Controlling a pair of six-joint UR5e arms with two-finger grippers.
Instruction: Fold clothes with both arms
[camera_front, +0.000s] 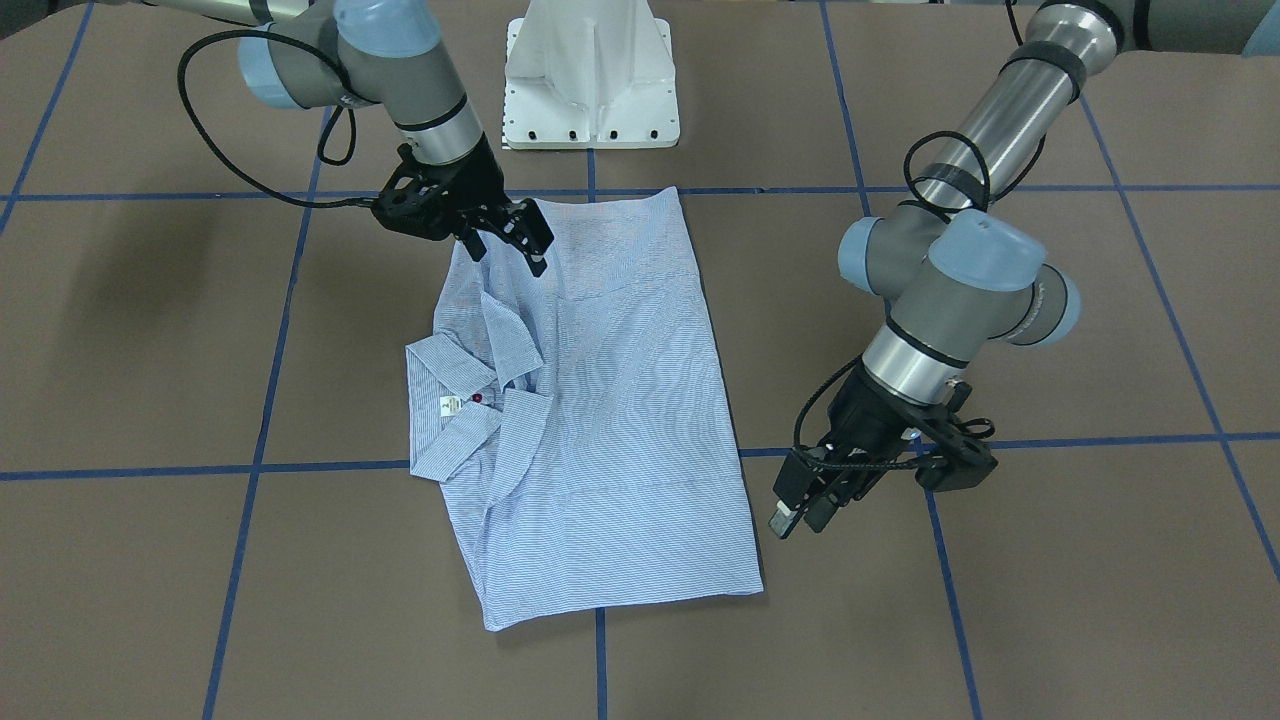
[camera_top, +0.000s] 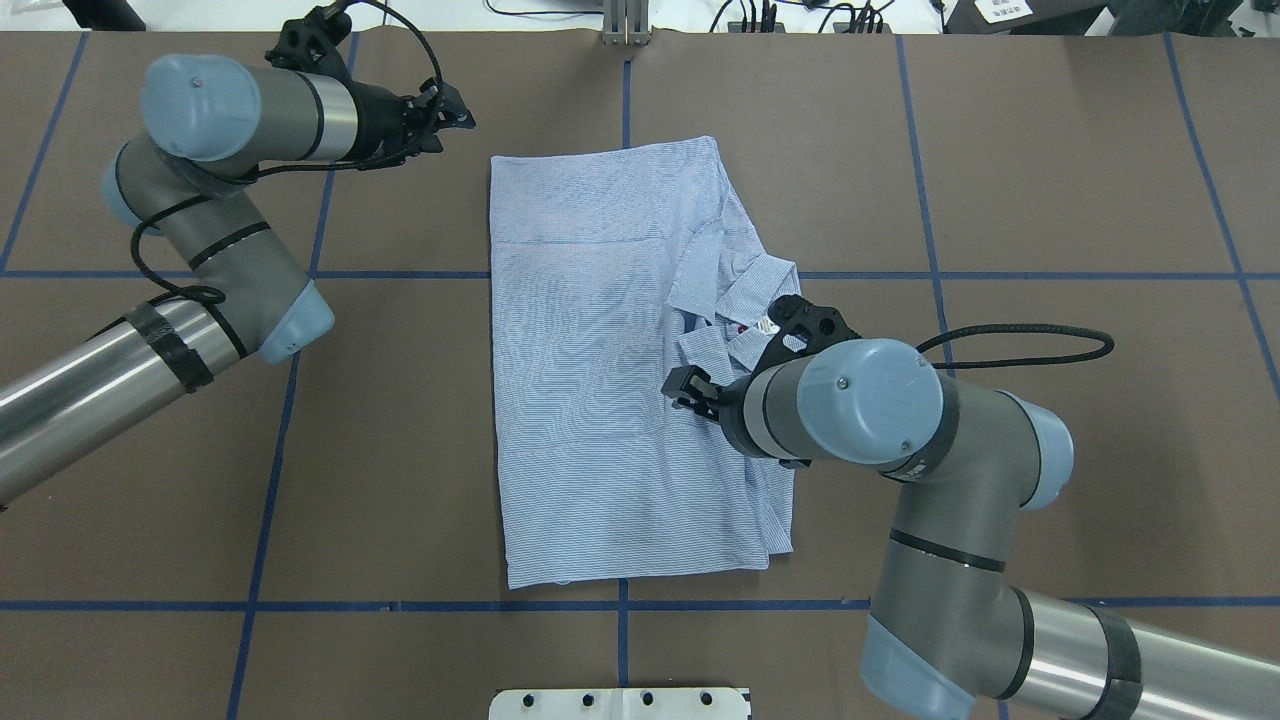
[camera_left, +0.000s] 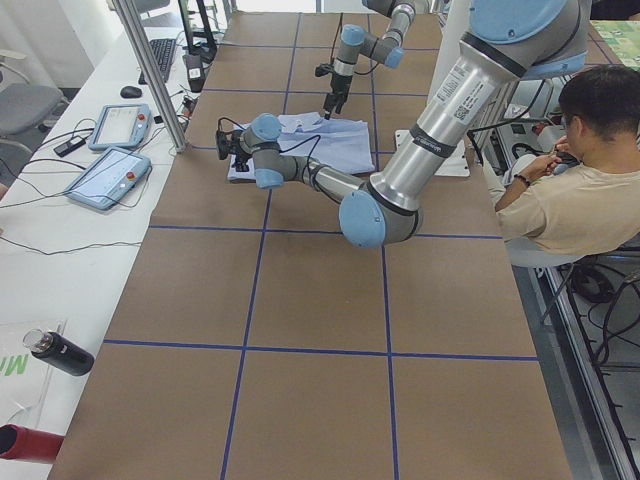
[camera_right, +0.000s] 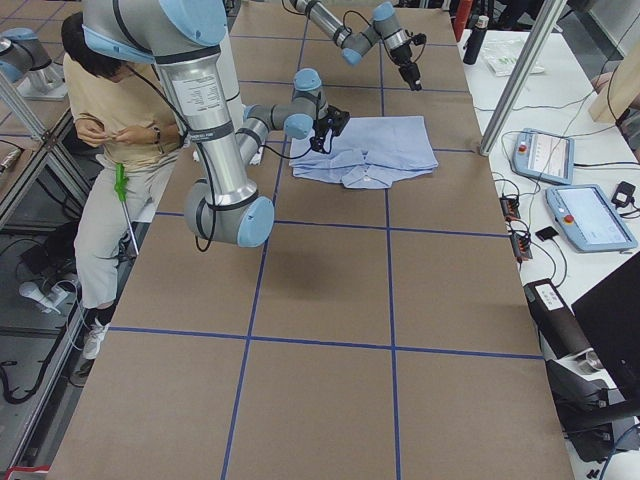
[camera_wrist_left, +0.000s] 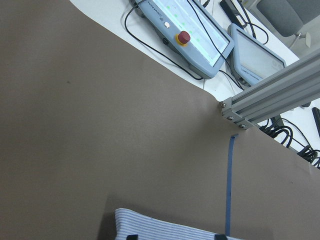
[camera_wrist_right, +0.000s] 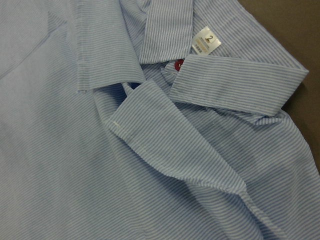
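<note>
**Shirt.** The shirt (camera_top: 600, 400) lies flat at the middle of the counter (camera_top: 1000, 200), folded to a rectangle. Its long sides run from the robot's edge toward the far edge. The collar (camera_wrist_right: 240, 85) lies open on the side toward the robot's right. A white label (camera_wrist_right: 205, 42) printed "2" sits inside the collar, with a red button (camera_wrist_right: 179, 64) just beside it.

**Right hand.** The right hand (camera_front: 508, 258) is above the shirt on the collar side, released, fingers spread, nothing between them. It is raised clear of the cloth.

**Left hand.** The left hand (camera_front: 797, 524) is off the cloth, near the shirt's far left corner. It is released and empty.

**Limited visibility.**
- In the overhead view the right arm (camera_top: 850, 400) covers part of the collar and the shirt's right edge.
- The left wrist view shows only one corner of the shirt at its bottom margin. Two dark fingertips (camera_wrist_left: 131, 237) are cut off there.
- The right wrist view shows cloth only, with no fingers in frame.
</note>
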